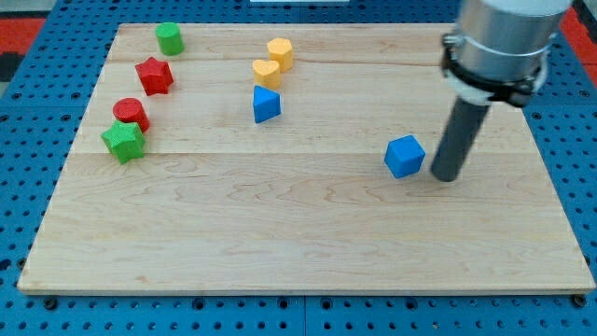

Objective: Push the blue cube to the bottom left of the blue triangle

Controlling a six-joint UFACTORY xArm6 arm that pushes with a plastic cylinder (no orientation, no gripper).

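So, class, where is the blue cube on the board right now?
The blue cube sits right of the board's centre, just left of my tip, well to the right of and slightly below the blue triangle.

My tip (444, 176) sits just right of the blue cube (405, 156)

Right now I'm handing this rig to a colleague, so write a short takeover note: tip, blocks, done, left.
My tip is on the board just to the view's right of the blue cube, close to it; contact cannot be told.
The blue triangle sits toward the view's upper middle, just below the yellow heart.
Done: the cube is not yet placed.
Left: push the cube toward the view's left until it lies at the triangle's bottom left.
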